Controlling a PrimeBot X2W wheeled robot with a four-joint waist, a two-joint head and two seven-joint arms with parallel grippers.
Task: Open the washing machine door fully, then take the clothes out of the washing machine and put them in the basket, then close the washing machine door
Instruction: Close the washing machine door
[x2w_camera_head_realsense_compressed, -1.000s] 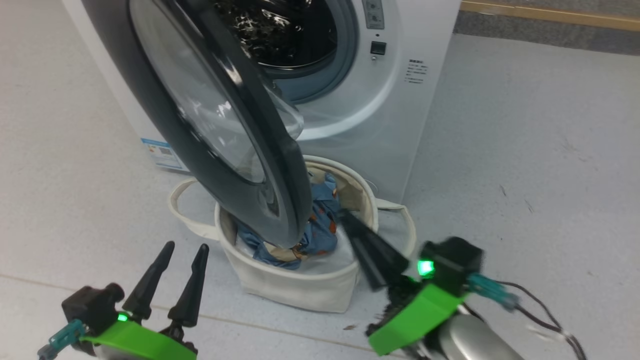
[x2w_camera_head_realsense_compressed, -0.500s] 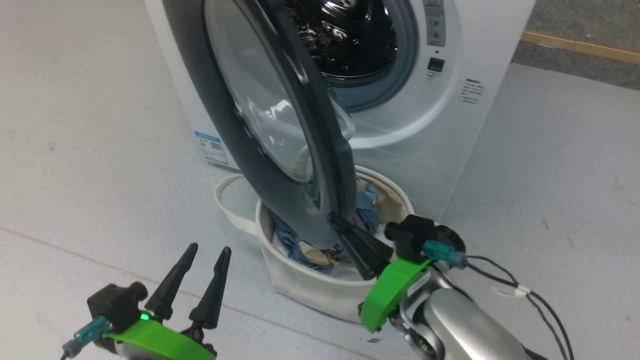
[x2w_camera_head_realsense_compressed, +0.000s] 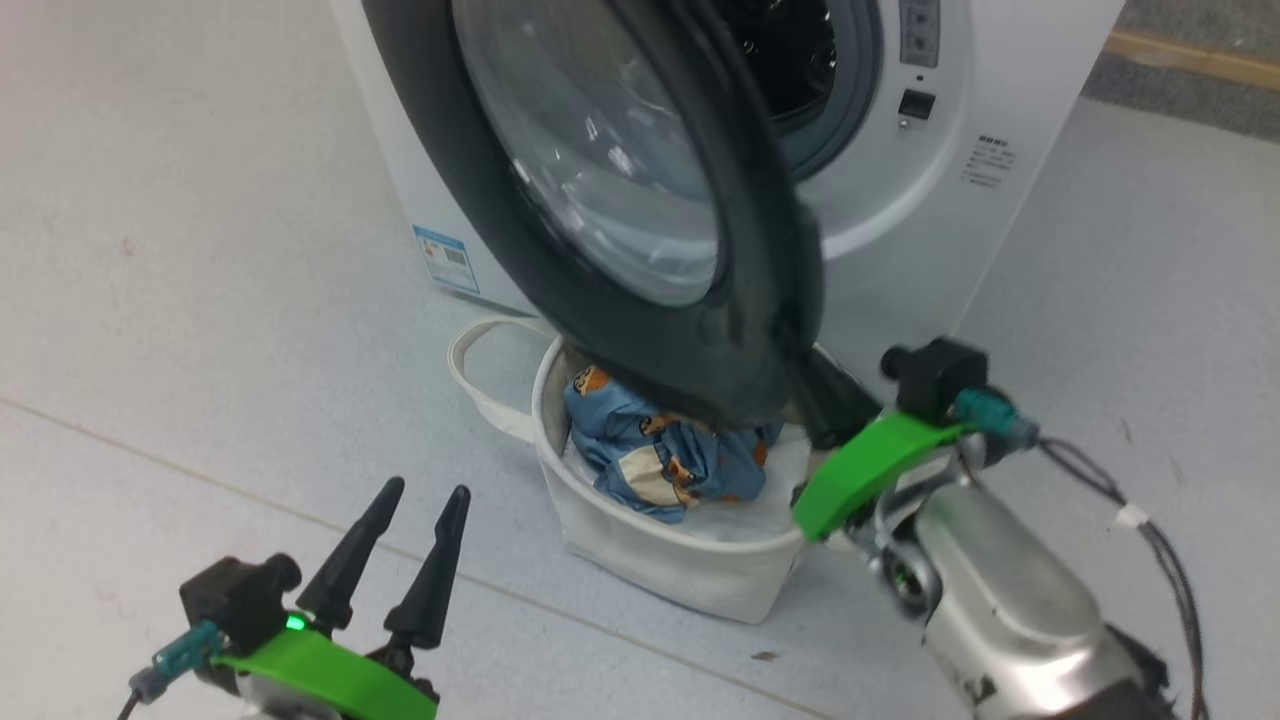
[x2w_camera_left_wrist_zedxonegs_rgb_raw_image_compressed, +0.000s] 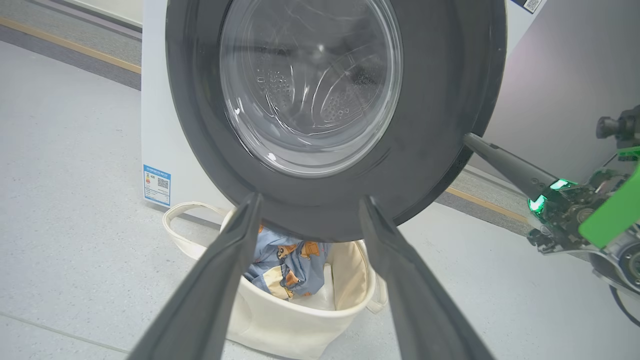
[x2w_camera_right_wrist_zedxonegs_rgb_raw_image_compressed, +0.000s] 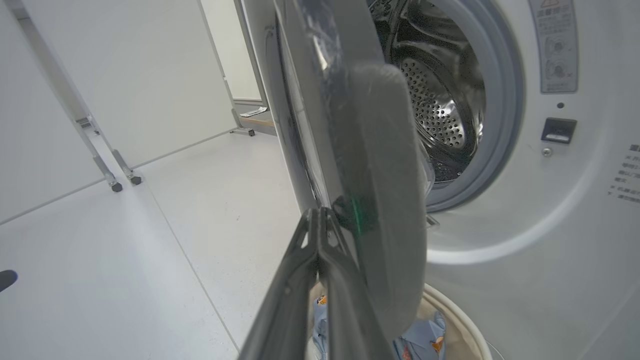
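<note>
The washing machine door (x2w_camera_head_realsense_compressed: 640, 300), black-rimmed with a clear glass bowl, stands partly open in front of the white washing machine (x2w_camera_head_realsense_compressed: 900, 250). Below it sits the cream basket (x2w_camera_head_realsense_compressed: 650, 560) holding the clothes (x2w_camera_head_realsense_compressed: 660, 460), blue fabric with orange bears. My right gripper (x2w_camera_head_realsense_compressed: 815, 375) is shut, empty, its tips against the door's lower right rim. In the right wrist view the shut fingers (x2w_camera_right_wrist_zedxonegs_rgb_raw_image_compressed: 320, 260) rest beside the door's edge (x2w_camera_right_wrist_zedxonegs_rgb_raw_image_compressed: 380, 200), with the steel drum (x2w_camera_right_wrist_zedxonegs_rgb_raw_image_compressed: 440, 110) behind. My left gripper (x2w_camera_head_realsense_compressed: 428, 490) is open and empty, low at the left, pointing at the door (x2w_camera_left_wrist_zedxonegs_rgb_raw_image_compressed: 440, 125) and basket (x2w_camera_left_wrist_zedxonegs_rgb_raw_image_compressed: 280, 325).
Pale grey floor lies all around. A blue label sticker (x2w_camera_head_realsense_compressed: 442, 258) is on the machine's side. A cable (x2w_camera_head_realsense_compressed: 1150, 520) trails from my right wrist. Metal stand legs (x2w_camera_right_wrist_zedxonegs_rgb_raw_image_compressed: 117, 175) and a white wall are off to the left in the right wrist view.
The head camera has shifted. My right gripper has moved sideways and a little down at the door's lower rim, and the door now covers more of the drum opening. The left gripper stays open.
</note>
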